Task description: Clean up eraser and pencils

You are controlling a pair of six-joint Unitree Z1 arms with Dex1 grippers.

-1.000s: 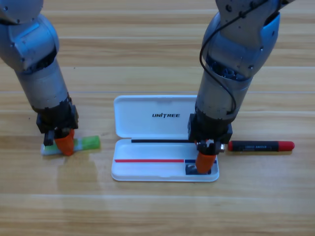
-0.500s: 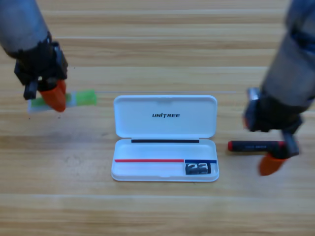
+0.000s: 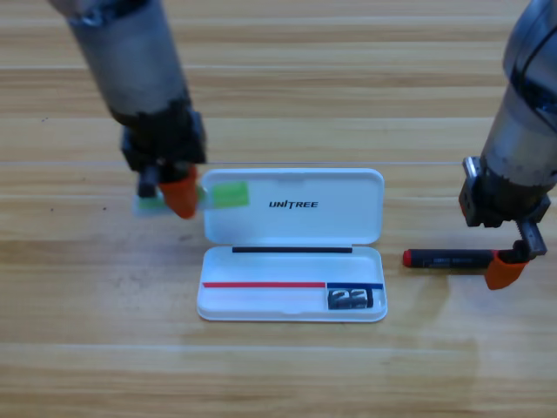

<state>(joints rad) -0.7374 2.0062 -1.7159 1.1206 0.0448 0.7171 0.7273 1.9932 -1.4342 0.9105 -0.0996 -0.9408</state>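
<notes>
Left gripper (image 3: 178, 198) positioned just left of the white case's (image 3: 291, 228) open lid, orange jaws closed around the light green pencil (image 3: 228, 194). Pencil held roughly level, crosswise to the jaws; greener end overlapping the lid's upper-left corner, paler end protruding left of the gripper over the wooden table (image 3: 278, 96). The pencil is carried above the lid, not touching it.

Right gripper (image 3: 503, 266) located at the right end of the black-and-red pencil (image 3: 452, 258), one orange jaw tip visible directly over or against that end. Opening of the jaws: wide open. No firm grasp of the pencil confirmed.

Black-and-red pencil lying flat on the table, lengthwise left to right, just right of the case's lower tray and apart from it. Red tip at the left end visible; right end covered by the orange jaw.

Eraser (image 3: 350, 299) seated inside the lower tray, in the right-hand corner compartment, white markings facing up.

Case resting open near table centre, lid hinged back toward the top, "UNITREE" printed on the lid's inner face, tray toward the bottom.
</notes>
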